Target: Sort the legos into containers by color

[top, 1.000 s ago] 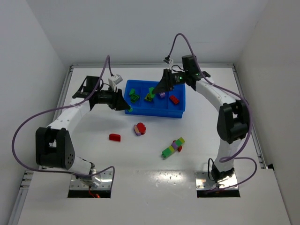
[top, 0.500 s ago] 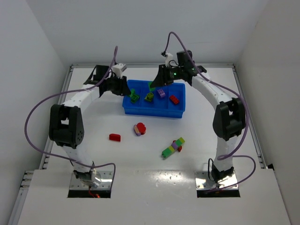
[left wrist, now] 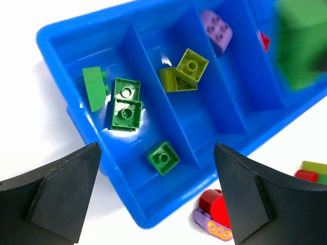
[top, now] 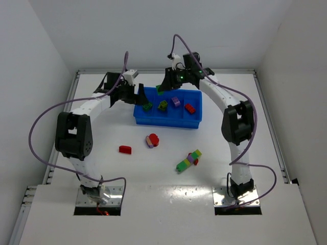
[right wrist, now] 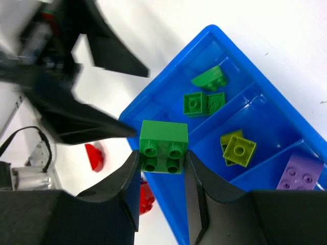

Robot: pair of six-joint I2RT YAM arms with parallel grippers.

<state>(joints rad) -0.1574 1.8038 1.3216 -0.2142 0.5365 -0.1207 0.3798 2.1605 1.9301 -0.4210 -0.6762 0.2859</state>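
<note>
**Green brick held over the tray, not yet dropped**

A green brick (right wrist: 163, 145) is pinched between the fingers of the right gripper (right wrist: 162, 155), which hangs above the left end of the blue tray (top: 168, 121). The tray sits toward the far edge of the tabletop. Its leftmost compartment (left wrist: 87, 56) holds four green pieces (left wrist: 125, 109). The compartments beside it hold yellow-green (left wrist: 186, 71), purple (left wrist: 217, 30) and red (left wrist: 263, 41).

The left gripper (left wrist: 156, 196) hovers over the tray's near-left corner, fingers spread wide and holding nothing.

The step in hand looks like delivering this green brick. The next move calls for lowering it over the leftmost compartment, clear of the left arm's fingers, and letting go.

Three items are unsorted mid-tabletop: a red brick (top: 125, 149), a red-and-purple piece (top: 152, 140) and a multicolour stack (top: 188, 160). The stack will probably need both grippers to pull it apart.
</note>
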